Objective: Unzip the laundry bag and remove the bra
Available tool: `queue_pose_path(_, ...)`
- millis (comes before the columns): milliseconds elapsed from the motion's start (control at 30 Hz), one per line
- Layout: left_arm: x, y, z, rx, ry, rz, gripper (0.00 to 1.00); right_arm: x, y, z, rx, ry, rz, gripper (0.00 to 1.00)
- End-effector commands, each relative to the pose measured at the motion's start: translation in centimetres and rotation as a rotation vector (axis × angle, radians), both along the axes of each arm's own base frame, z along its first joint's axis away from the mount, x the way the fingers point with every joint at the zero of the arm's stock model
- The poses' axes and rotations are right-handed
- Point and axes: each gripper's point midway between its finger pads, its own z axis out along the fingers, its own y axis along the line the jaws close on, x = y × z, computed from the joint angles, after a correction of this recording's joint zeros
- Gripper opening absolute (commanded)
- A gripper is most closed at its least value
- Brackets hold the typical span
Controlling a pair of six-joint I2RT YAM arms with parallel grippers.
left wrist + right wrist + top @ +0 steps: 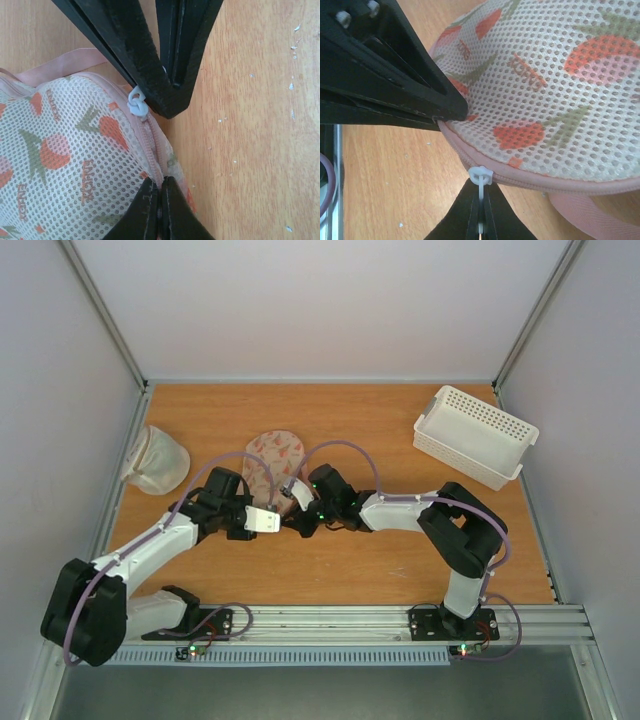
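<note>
The laundry bag (278,450) lies on the table, cream mesh with red prints and a pink zipper edge (150,145). At the bag's near end both grippers meet. My left gripper (160,186) is shut on the pink zipper seam of the bag (65,160). My right gripper (481,202) is shut on the white zipper pull (481,175), which sits at the seam of the bag (560,85). In the top view the left gripper (280,518) and right gripper (297,522) nearly touch. The zipper looks shut. The bra is hidden.
An off-white mesh sack (155,460) lies at the left edge of the table. A white perforated basket (475,435) stands at the back right. The bag's pink loop (590,217) trails onto the wood beside the right gripper.
</note>
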Motion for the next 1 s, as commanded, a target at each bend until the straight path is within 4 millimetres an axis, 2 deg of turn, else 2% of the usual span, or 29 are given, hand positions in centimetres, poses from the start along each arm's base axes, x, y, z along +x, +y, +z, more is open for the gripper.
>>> queue_pose_path(0, 0.2, 0.5, 0.1, 0.022, -0.06, -0.026, 0.01, 1.7, -1.4, -0.4, -0.027, -0.022, -0.059, 0.01)
queue_pose_path(367, -0.9, 0.6, -0.4, 0.06, -0.07, -0.114, 0.01, 6.1, -6.8, -2.1, -0.114, -0.03, -0.203, 0.01)
queue_pose_path(700, -1.6, 0.6, -0.2, 0.066, -0.048, -0.152, 0.01, 11.1, -11.1, -2.0, -0.128, -0.046, -0.355, 0.01)
queue_pose_path(833, -1.7, 0.7, -0.3, 0.073, -0.044, -0.153, 0.01, 12.4, -12.1, -1.7, -0.127, -0.055, -0.395, 0.01)
queue_pose_path(967, -1.8, 0.9, -0.4, 0.077, -0.04, -0.148, 0.01, 13.1, -13.1, -2.2, -0.138, -0.043, -0.425, 0.01)
